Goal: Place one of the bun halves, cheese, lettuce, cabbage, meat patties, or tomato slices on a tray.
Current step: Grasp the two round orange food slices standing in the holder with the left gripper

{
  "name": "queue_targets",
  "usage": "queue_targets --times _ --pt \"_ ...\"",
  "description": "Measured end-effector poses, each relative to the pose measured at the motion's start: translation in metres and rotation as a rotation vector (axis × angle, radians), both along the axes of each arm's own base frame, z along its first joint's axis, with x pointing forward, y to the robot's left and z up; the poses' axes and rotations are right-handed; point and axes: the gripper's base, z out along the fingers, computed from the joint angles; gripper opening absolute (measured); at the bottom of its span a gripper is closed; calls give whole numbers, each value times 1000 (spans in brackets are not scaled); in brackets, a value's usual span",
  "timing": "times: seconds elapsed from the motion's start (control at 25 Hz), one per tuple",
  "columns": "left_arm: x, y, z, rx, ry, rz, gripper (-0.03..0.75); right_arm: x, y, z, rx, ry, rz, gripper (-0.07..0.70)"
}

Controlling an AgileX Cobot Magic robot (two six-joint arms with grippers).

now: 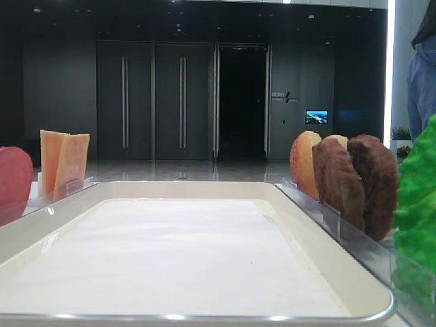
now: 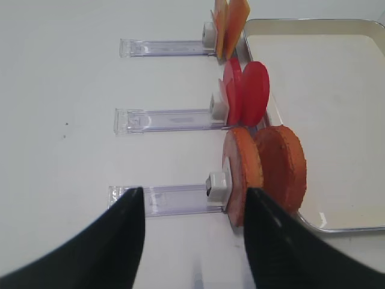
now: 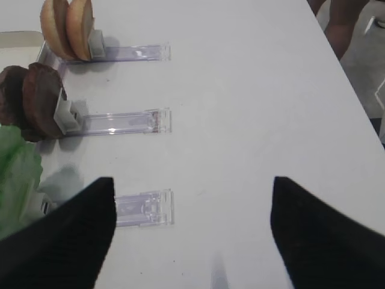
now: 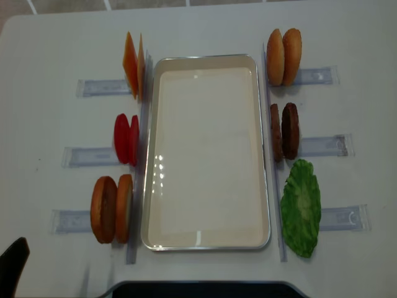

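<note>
The cream tray (image 4: pixel 208 155) lies empty in the middle of the table. Left of it stand cheese slices (image 4: pixel 133 65), tomato slices (image 4: pixel 126 139) and two bun halves (image 4: pixel 111 208). Right of it stand two more bun halves (image 4: pixel 284 56), meat patties (image 4: pixel 285 131) and the lettuce (image 4: pixel 301 208). My left gripper (image 2: pixel 194 192) is open and holds nothing, hovering above the clear holder just left of the near bun halves (image 2: pixel 264 171). My right gripper (image 3: pixel 192 180) is open over bare table, to the right of the lettuce (image 3: pixel 18 174) and patties (image 3: pixel 36 99). No cabbage shows.
Clear plastic holders (image 4: pixel 322 146) stick out from each food pair toward the table's sides. A person (image 3: pixel 352 24) stands by the table's far right edge. White tabletop (image 3: pixel 252 108) stretches right of the holders.
</note>
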Motion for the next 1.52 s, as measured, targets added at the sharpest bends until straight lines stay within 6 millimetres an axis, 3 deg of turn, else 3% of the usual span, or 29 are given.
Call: queue_targets --times 0.56,1.2,1.52 --pt "7 1 0 3 46 3 409 0 0 0 0 0 0 536" --pt "68 4 -11 -10 450 7 409 0 0 0 0 0 0 536" --pt "108 7 5 -14 507 12 409 0 0 0 0 0 0 536"
